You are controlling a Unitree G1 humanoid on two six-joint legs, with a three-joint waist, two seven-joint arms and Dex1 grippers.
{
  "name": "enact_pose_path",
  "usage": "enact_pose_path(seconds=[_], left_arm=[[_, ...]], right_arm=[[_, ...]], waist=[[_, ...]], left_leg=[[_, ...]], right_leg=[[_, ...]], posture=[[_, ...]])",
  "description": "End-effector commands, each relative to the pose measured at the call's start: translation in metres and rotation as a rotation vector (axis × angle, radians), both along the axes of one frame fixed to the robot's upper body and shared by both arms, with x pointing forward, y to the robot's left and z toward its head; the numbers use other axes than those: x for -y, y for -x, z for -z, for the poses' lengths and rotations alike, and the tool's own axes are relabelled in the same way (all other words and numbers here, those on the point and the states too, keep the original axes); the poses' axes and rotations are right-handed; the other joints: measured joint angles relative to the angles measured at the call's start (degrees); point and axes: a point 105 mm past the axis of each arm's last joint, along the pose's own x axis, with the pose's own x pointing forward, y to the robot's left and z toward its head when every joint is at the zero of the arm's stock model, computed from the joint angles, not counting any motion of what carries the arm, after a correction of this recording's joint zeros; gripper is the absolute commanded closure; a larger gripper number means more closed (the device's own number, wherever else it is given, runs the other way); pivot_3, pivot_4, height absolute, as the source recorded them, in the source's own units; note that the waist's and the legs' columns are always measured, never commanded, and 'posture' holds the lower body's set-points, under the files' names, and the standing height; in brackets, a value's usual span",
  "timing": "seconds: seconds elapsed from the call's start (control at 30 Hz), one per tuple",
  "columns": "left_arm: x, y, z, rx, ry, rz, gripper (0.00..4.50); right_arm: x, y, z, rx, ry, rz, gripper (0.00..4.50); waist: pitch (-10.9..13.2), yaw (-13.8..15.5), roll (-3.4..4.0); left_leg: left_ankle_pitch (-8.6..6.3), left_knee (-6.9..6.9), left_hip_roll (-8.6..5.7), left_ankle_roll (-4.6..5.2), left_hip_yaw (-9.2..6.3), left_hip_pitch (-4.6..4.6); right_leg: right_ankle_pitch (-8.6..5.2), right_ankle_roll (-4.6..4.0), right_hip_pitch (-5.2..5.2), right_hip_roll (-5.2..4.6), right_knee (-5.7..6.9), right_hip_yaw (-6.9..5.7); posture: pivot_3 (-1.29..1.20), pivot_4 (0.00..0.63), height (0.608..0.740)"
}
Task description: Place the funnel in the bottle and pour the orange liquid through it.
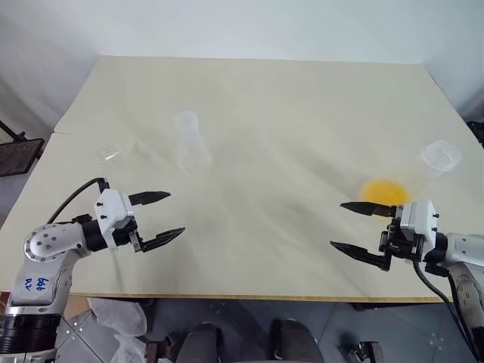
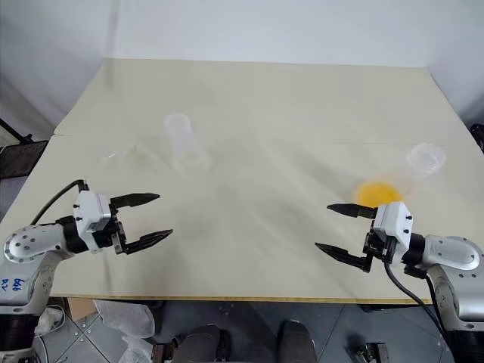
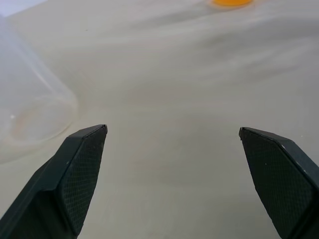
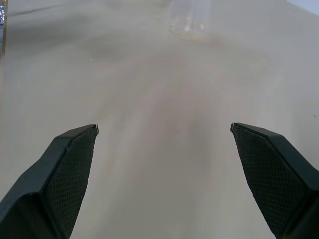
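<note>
Now we look down from the head at the table. Our landmark is the bottle. It stands up, left of the middle of the table. The funnel lies left of the bottle, a little apart from it. The flask is far to the right of the bottle. It looks tipped to the right, and the orange liquid sits in its bottom. Our left gripper hangs nearer to us than the bottle, with its fingers wide and nothing in them. Our right gripper hangs far right of the bottle, just next to the orange liquid, fingers wide and empty too.

Next, the left wrist view. We see the wide bottom of the bottle close by, and a bit of orange far past it.

Then the right wrist view. The bottle is far off, across bare table.

We think the funnel comes first. It is small, clear and flat on the table, so our fingers could slip off it. The bottle is tall with a thin neck, so a bump could knock it over. If the flask tips too fast, the orange liquid could spill.
</note>
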Motion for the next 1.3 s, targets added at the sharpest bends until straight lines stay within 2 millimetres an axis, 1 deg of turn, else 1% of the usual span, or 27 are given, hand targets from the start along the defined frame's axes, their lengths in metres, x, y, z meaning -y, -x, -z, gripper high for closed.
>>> enact_pose_path(seconds=[0.03,0.13,0.17,0.23,0.3,0.43,0.5,0.57,0.6,0.73,0.9,0.97,1.07,1.1,1.13,1.2,1.3], left_arm=[[-0.002,-0.002,-0.013,0.069,0.013,-0.018,0.00],[-0.009,-0.007,-0.024,0.088,0.130,-0.085,0.00],[-0.017,-0.012,-0.030,0.101,0.201,-0.152,0.00],[-0.033,-0.016,-0.032,0.121,0.258,-0.272,0.00],[-0.047,-0.013,-0.026,0.122,0.306,-0.377,0.00],[-0.067,0.003,-0.003,0.090,0.359,-0.547,0.00],[-0.074,0.010,0.012,0.052,0.368,-0.598,0.00],[-0.075,0.012,0.019,0.041,0.387,-0.624,0.00],[-0.072,0.011,0.018,0.047,0.393,-0.621,0.00],[-0.046,-0.006,-0.003,0.059,0.464,-0.540,0.00],[-0.013,-0.050,-0.031,0.061,0.421,-0.434,0.00],[-0.004,-0.071,-0.039,0.061,0.388,-0.437,0.00],[0.013,-0.096,-0.055,0.046,0.422,-0.411,0.00],[0.015,-0.105,-0.059,0.057,0.419,-0.436,0.00],[0.019,-0.112,-0.061,0.051,0.424,-0.440,0.00],[0.025,-0.122,-0.058,0.015,0.397,-0.450,0.00],[0.039,-0.141,-0.061,0.023,0.388,-0.462,0.00]], right_arm=[[0.003,0.000,-0.007,0.043,-0.003,0.020,0.04],[-0.004,-0.005,-0.013,0.059,-0.051,0.034,0.04],[-0.009,-0.008,-0.019,0.072,-0.092,0.043,0.04],[-0.020,-0.013,-0.028,0.093,-0.157,0.048,0.04],[-0.032,-0.017,-0.037,0.116,-0.215,0.050,0.04],[-0.051,-0.026,-0.051,0.160,-0.298,0.069,0.04],[-0.056,-0.029,-0.057,0.180,-0.328,0.078,0.04],[-0.059,-0.031,-0.059,0.193,-0.332,0.081,0.04],[-0.060,-0.032,-0.059,0.195,-0.328,0.080,0.04],[-0.058,-0.032,-0.055,0.184,-0.313,0.083,0.04],[-0.058,-0.026,-0.048,0.149,-0.312,0.075,0.04],[-0.058,-0.024,-0.046,0.144,-0.311,0.073,0.04],[-0.060,-0.023,-0.044,0.137,-0.318,0.070,0.04],[-0.061,-0.022,-0.044,0.132,-0.323,0.065,0.04],[-0.062,-0.021,-0.044,0.127,-0.327,0.061,0.04],[-0.064,-0.019,-0.043,0.123,-0.328,0.056,0.04],[-0.067,-0.015,-0.040,0.109,-0.339,0.053,0.04]], waist=[[0.00,0.00,0.00],[0.00,0.00,0.00],[0.00,0.00,0.00],[0.00,-0.21,0.00],[0.00,-0.45,0.00],[0.00,-0.65,0.00],[0.00,-0.30,-0.02],[0.00,0.27,-0.01],[0.00,0.72,-0.02],[-0.02,1.45,-0.06],[-0.03,1.23,-0.07],[-0.03,0.93,-0.07],[-0.03,0.18,-0.07],[-0.03,0.00,-0.08],[-0.03,-0.11,-0.08],[-0.03,-0.27,-0.07],[-0.03,-0.12,-0.08]], left_leg=[[0.00,0.00,0.00,0.00,-0.01,0.00],[0.00,0.01,0.00,0.00,-0.02,0.00],[0.00,0.02,0.00,0.00,-0.04,-0.01],[0.00,0.05,0.01,0.00,-0.08,0.00],[0.00,0.04,0.02,0.00,-0.08,0.01],[0.00,-0.01,0.02,0.00,-0.08,0.06],[0.00,0.02,0.00,0.00,-0.11,0.04],[0.00,0.07,-0.02,0.00,-0.14,0.00],[0.00,0.10,-0.04,0.00,-0.19,-0.02],[-0.01,0.14,-0.10,0.01,-0.26,-0.06],[-0.01,0.14,-0.13,0.01,-0.26,-0.06],[-0.01,0.11,-0.13,0.01,-0.21,-0.04],[0.00,0.03,-0.11,0.01,-0.10,0.00],[0.00,0.04,-0.11,0.01,-0.05,-0.01],[0.00,0.05,-0.10,0.00,0.02,-0.03],[0.00,0.05,-0.10,0.00,0.11,-0.03],[0.00,0.02,-0.10,0.00,0.24,-0.03]], right_leg=[[0.00,0.00,0.00,0.00,0.00,0.00],[0.00,0.00,0.00,0.00,0.01,0.00],[0.00,0.00,0.00,0.00,0.02,0.00],[0.00,0.00,-0.01,-0.01,0.06,0.00],[0.00,0.00,-0.02,0.00,0.08,0.00],[0.00,0.00,-0.03,-0.02,0.14,0.01],[0.00,0.00,-0.03,-0.04,0.14,0.01],[0.00,0.00,-0.03,-0.04,0.14,0.00],[0.00,0.00,-0.01,-0.06,0.14,0.00],[0.00,0.00,0.03,-0.07,0.12,0.00],[0.00,0.00,0.06,-0.05,0.14,-0.08],[0.00,0.00,0.04,-0.04,0.14,-0.07],[0.00,0.00,0.00,-0.02,0.15,-0.10],[0.00,0.00,0.00,-0.01,0.16,-0.14],[0.00,0.00,0.00,-0.01,0.16,-0.18],[0.00,0.00,0.00,-0.02,0.16,-0.19],[0.00,0.00,-0.02,-0.02,0.18,-0.23]], posture=[[0.00,0.150,0.740],[0.00,0.150,0.740],[0.00,0.150,0.740],[0.00,0.150,0.740],[0.00,0.150,0.740],[0.00,0.150,0.740],[0.00,0.150,0.740],[0.00,0.150,0.740],[0.00,0.150,0.740],[0.00,0.150,0.740],[0.00,0.150,0.740],[0.00,0.150,0.740],[0.00,0.150,0.740],[0.00,0.150,0.740],[0.00,0.150,0.740],[0.00,0.150,0.740],[0.00,0.150,0.740]])
